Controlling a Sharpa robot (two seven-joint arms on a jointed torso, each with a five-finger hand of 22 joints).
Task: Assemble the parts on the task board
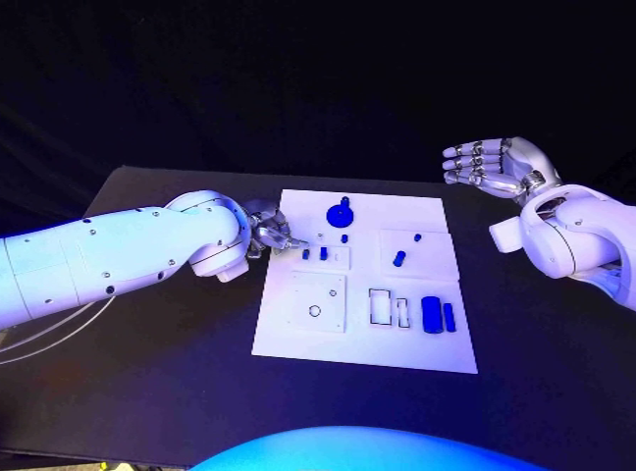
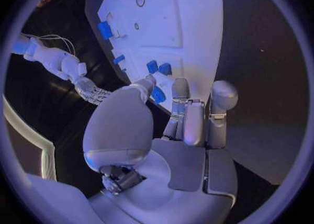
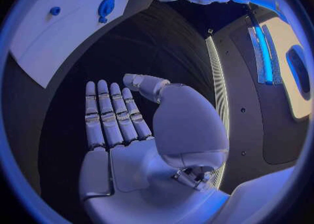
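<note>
The white task board (image 1: 403, 343) (image 2: 183, 20) lies mid-table. My left hand (image 1: 272, 231) (image 2: 177, 114) hovers at its left edge, thumb and a finger parted just above a small blue part (image 2: 157, 96). Just beyond stand two small blue pegs (image 1: 314, 253) (image 2: 158, 68). A round blue knob (image 1: 341, 214) (image 3: 105, 7) sits near the far edge. Two blue blocks (image 1: 439, 315) lie at the board's right front. My right hand (image 1: 500, 167) (image 3: 131, 130) is raised off the board's far right corner, fingers straight, palm empty.
More small blue pegs (image 1: 398, 258) stand on the board's right half. Outlined slots (image 1: 389, 307) and a ring mark (image 1: 314, 311) lie toward the board's front. Black table (image 1: 163, 383) surrounds the board, with bare room in front and to the right.
</note>
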